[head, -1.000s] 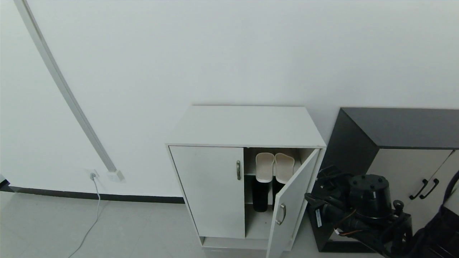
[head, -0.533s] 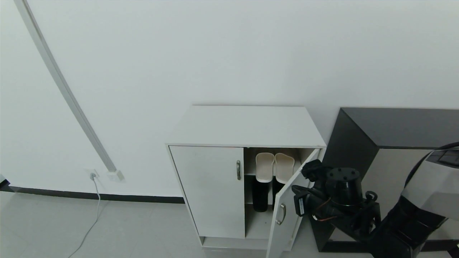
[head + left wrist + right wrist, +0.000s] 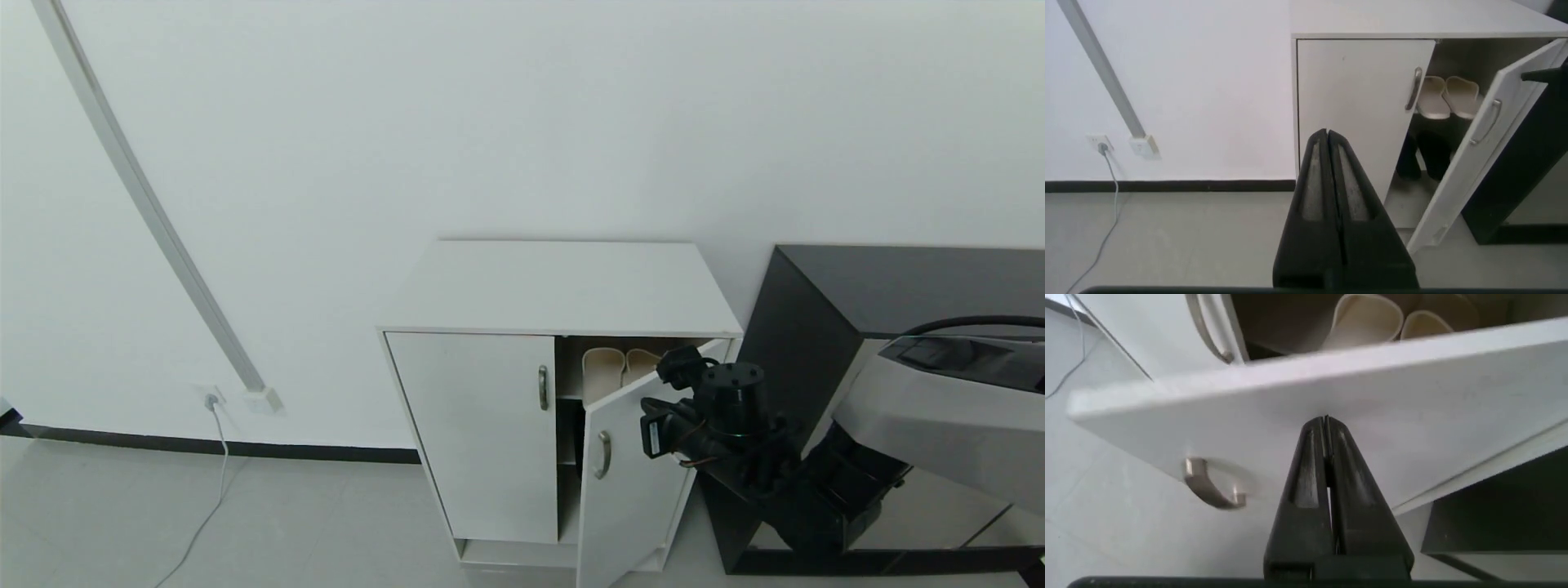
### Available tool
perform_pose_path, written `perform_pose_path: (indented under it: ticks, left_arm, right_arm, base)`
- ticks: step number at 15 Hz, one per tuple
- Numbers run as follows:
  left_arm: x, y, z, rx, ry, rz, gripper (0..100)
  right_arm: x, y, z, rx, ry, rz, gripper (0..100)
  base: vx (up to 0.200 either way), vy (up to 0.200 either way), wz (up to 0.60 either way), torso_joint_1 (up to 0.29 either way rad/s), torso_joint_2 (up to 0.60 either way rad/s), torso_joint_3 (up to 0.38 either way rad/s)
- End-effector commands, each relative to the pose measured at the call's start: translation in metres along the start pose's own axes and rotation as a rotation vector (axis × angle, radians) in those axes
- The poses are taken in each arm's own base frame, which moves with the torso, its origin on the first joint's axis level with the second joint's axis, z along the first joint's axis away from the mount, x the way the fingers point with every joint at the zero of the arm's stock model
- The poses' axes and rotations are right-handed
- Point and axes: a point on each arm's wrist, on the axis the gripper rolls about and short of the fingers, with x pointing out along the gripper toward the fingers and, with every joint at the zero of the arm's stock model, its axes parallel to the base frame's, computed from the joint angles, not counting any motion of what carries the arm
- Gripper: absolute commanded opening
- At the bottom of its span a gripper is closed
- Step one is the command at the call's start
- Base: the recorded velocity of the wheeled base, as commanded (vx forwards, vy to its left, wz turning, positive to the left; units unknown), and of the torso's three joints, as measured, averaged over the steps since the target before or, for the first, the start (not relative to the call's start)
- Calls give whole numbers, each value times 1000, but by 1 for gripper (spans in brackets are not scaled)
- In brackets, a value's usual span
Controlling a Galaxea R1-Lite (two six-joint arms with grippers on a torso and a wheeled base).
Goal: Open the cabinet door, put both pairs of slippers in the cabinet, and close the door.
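Touching the outer face of the white cabinet's [image 3: 555, 286] right door [image 3: 633, 490], the right gripper [image 3: 1327, 425] has its two fingers pressed flat together with nothing between them. It meets the panel to the right of the curved metal handle [image 3: 602, 455] and somewhat higher.

The door stands partly open, angled out toward the near side, leaving a narrow gap beside the shut left door [image 3: 473, 433]. Beyond the panel, on the far side from the gripper, the beige slippers [image 3: 606, 366] lie side by side on the upper shelf. The dark slippers [image 3: 1422, 151] are on the shelf below.

The left gripper [image 3: 1328, 135] hangs well apart on the near side of the cabinet, facing the left door, its fingers also closed on nothing.

In the head view the door covers part of the beige pair and nearly all of the dark one, and its bottom edge is cut off. The dark pair's shape is hard to make out.

A black cabinet [image 3: 898, 286] stands just right of the white one, and a wall socket [image 3: 211, 398] with a cable sits far left.
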Motion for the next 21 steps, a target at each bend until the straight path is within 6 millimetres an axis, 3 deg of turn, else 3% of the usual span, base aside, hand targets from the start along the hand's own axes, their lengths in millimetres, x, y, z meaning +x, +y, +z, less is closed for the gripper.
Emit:
perform_pose_path:
  ticks: [1, 8, 21]
  left_arm:
    - [0, 0, 0, 0, 1, 0, 0]
    - [0, 0, 0, 0, 1, 0, 0]
    - [0, 0, 0, 0, 1, 0, 0]
  right_arm:
    - [18, -3, -8, 2, 13, -14, 0]
    - [51, -16, 1, 15, 6, -50, 0]
    - [75, -28, 12, 24, 6, -83, 0]
  base:
    - [0, 0, 0, 0, 0, 0]
    - [0, 0, 0, 0, 0, 0]
    - [0, 0, 0, 0, 0, 0]
